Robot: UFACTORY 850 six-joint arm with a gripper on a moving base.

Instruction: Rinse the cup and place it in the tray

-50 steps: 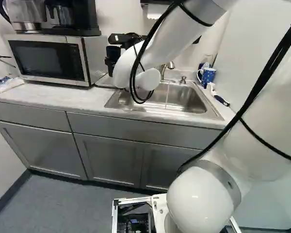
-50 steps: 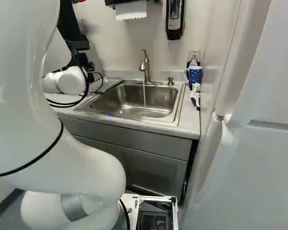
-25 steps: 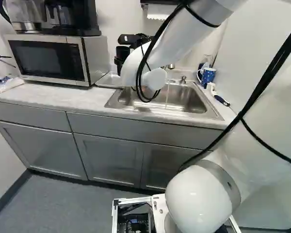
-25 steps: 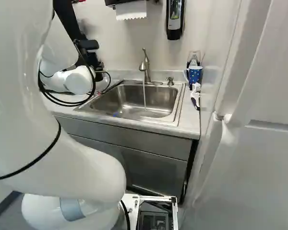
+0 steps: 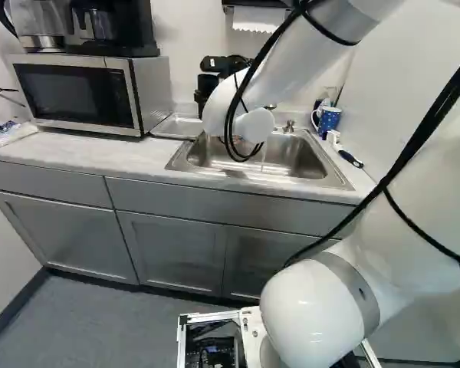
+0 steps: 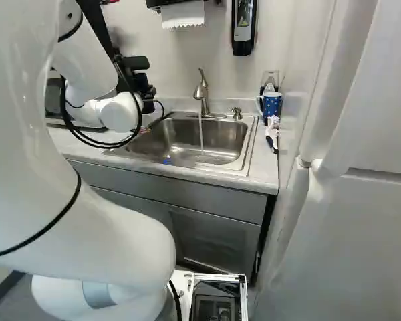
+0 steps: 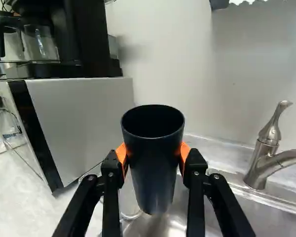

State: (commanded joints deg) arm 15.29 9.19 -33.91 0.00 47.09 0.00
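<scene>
Black cup point(image 7: 153, 168), mouth up, clasped between the gripper's point(image 5: 208, 86) orange pads point(image 7: 184, 152), fingers parted by its width! It's up between the microwave point(image 7: 84, 123) and the faucet point(image 7: 264, 165). Running water point(image 6: 201, 134) and a spotted blue mug point(image 6: 272, 104) appear in the right base view, outside the wrist view.

Open air above sink point(image 6: 220, 137), faucet point(image 6: 202, 93) behind, microwave point(image 5: 77, 93) beyond tray point(image 5: 176, 126)
</scene>
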